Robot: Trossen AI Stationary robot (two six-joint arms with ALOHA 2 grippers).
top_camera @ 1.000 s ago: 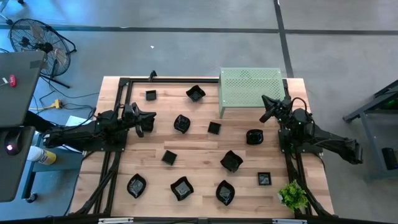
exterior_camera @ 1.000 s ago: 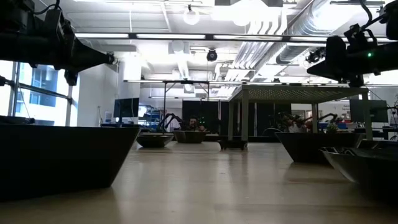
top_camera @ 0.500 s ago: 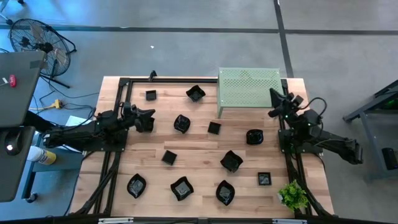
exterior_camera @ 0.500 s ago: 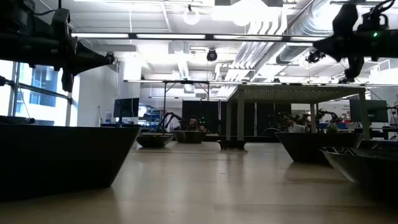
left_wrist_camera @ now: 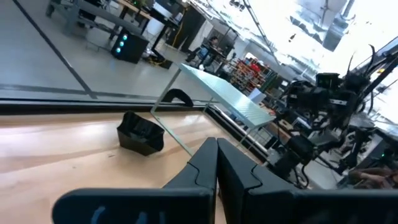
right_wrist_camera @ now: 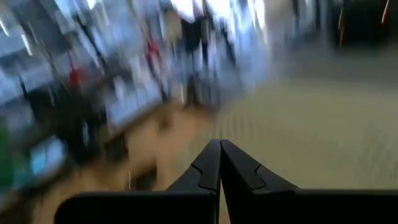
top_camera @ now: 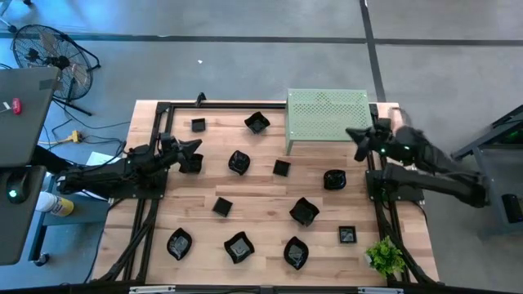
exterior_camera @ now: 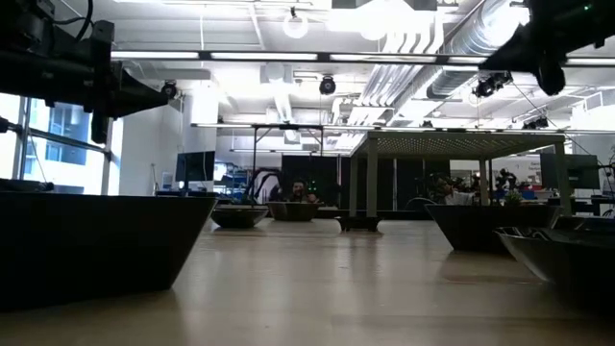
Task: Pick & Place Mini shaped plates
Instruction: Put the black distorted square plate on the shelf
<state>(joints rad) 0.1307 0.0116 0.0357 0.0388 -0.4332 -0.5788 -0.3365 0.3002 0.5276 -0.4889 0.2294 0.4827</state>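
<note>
Both hands ride above the bench with fingers pressed together, empty. The left hand (top_camera: 193,147) hovers beside a mini plate (top_camera: 189,162); the right hand (top_camera: 357,139) hangs by the green stand (top_camera: 327,114), another plate (top_camera: 334,180) just below it. Best to spread the fingers first, then descend squarely over a rim. Beyond the wooden bench (top_camera: 261,208): grey floor and a fan (top_camera: 45,49).

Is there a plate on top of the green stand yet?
No. In the high view the green stand's top carries nothing, and all the plates, like the one nearest it, lie on the table.
</note>
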